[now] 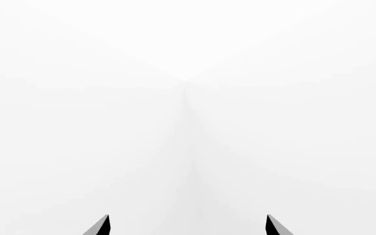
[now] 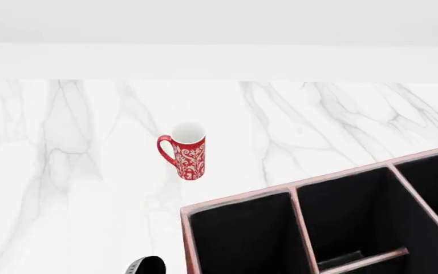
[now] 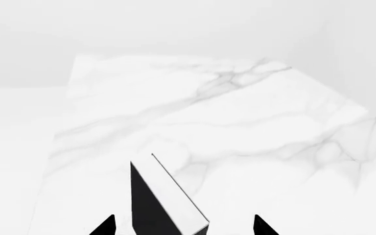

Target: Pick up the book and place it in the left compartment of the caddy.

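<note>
The book [image 3: 165, 203], with a black cover and white page edges, shows only in the right wrist view, on the marble top. My right gripper [image 3: 184, 226] is open, one fingertip on each side of the book with a gap on both sides. My left gripper [image 1: 188, 226] is open and empty, facing blank white. The reddish-brown caddy [image 2: 234, 200] with pale rims fills the head view's lower right. Its left compartment [image 2: 242, 242] is a deep black-lined bay with nothing visible in it. The book is out of the head view.
A red patterned mug [image 2: 187, 151] stands on the white marble table [image 2: 74, 171], beyond the caddy's left corner. The caddy's middle bay has a crossbar [image 2: 364, 260]. A dark rounded robot part [image 2: 146, 266] shows at the bottom edge, left of the caddy. A white wall stands behind the table.
</note>
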Robot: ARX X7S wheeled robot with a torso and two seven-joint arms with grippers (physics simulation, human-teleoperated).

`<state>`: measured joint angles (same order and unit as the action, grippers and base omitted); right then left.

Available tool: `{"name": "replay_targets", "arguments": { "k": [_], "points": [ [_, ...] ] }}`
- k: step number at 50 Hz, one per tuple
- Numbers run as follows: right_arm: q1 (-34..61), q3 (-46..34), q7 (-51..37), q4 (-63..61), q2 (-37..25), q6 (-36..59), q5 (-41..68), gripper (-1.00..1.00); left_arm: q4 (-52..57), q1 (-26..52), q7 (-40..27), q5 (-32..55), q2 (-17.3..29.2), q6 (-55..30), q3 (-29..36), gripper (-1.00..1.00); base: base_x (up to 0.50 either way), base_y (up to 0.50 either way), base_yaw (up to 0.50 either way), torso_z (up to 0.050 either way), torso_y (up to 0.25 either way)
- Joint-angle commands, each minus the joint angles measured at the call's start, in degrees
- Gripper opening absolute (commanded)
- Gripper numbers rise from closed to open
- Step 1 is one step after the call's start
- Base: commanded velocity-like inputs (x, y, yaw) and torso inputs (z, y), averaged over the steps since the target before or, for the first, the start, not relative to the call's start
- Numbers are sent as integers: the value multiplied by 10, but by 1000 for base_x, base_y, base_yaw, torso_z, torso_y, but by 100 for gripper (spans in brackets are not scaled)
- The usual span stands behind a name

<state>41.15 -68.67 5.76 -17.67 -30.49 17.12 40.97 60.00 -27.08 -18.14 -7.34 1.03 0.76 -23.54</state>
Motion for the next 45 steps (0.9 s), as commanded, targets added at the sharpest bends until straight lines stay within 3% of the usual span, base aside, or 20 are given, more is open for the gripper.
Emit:
{"name": "replay_targets", "arguments": {
  "k": [1,45],
  "points": [
    [-7,-9,13,75,16,-34,-38,100,0,3,17,-11,-10,22,-4,100,0,0,0,0,0],
    [-47,-20,54,199,67,-110,-67,100,0,24,26,-27,-10,-2,9,100,0,0,0,0,0]
  ]
}}
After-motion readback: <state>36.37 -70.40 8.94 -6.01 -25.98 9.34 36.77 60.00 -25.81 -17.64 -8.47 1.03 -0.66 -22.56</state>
